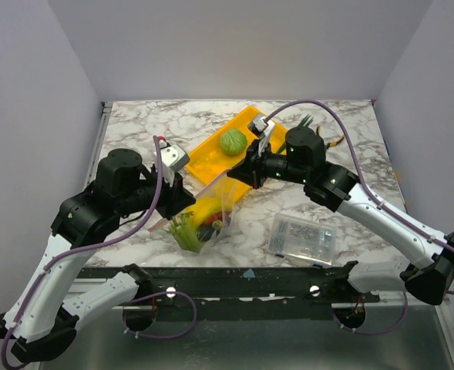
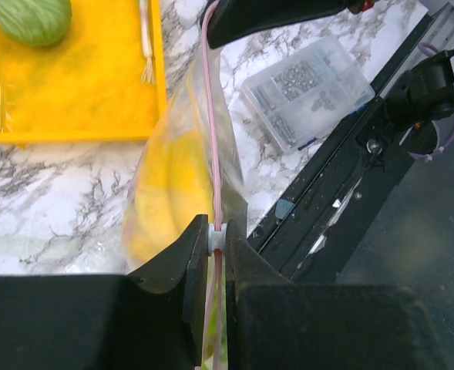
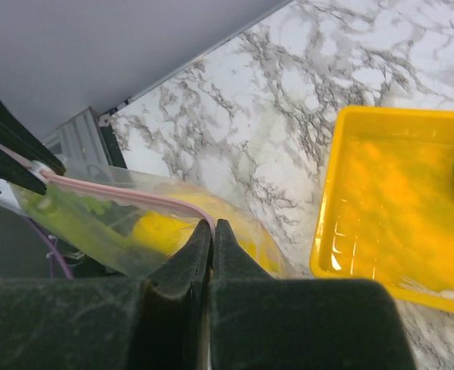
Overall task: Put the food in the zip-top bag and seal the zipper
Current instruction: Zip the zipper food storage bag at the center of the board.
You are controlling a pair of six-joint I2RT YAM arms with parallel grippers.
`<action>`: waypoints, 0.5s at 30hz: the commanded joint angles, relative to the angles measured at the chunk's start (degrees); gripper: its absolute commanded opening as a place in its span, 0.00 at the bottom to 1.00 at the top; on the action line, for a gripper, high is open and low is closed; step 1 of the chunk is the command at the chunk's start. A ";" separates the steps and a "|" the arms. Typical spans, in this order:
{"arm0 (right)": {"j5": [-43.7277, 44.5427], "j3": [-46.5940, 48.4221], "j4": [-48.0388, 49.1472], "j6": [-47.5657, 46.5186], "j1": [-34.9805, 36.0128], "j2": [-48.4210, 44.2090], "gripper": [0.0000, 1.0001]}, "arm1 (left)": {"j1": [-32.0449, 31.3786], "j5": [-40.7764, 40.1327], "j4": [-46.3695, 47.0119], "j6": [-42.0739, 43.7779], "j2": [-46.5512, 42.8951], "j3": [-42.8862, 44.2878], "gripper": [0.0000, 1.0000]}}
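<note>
From above, the zip-top bag (image 1: 211,210) stands on the marble surface (image 1: 134,131) just at the near side of the yellow tray (image 1: 207,160). It holds yellow bananas (image 1: 209,205) and green leafy pieces (image 1: 186,233); a red bit inside may be the tomato. The left fingers (image 1: 185,199) meet the bag at the slider partway along its zipper, and the right fingers at one end of the zipper.

In the left wrist view, the left fingers are clenched on the pink zipper (image 2: 213,139).

In the right wrist view, the right fingers are clamped on the zipper too, near the tray.
</note>
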 commanded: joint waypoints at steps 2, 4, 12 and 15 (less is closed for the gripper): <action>7.11 -2.79 2.21 0.20 -2.84 -0.51 0.00 | 0.01 -2.36 -5.69 -1.52 -3.00 -0.88 0.00; 7.81 -3.55 2.20 -0.26 -3.02 -0.49 0.00 | 0.04 -3.16 -6.51 -1.45 -3.30 -0.42 0.00; 8.39 -4.08 1.17 -1.83 -3.83 -1.07 0.00 | 0.00 -4.33 -8.37 -0.64 -3.90 1.44 0.00; 0.94 -3.30 3.42 -2.05 -3.78 -1.39 0.00 | 0.00 -2.41 -6.34 -1.05 -3.44 0.92 0.00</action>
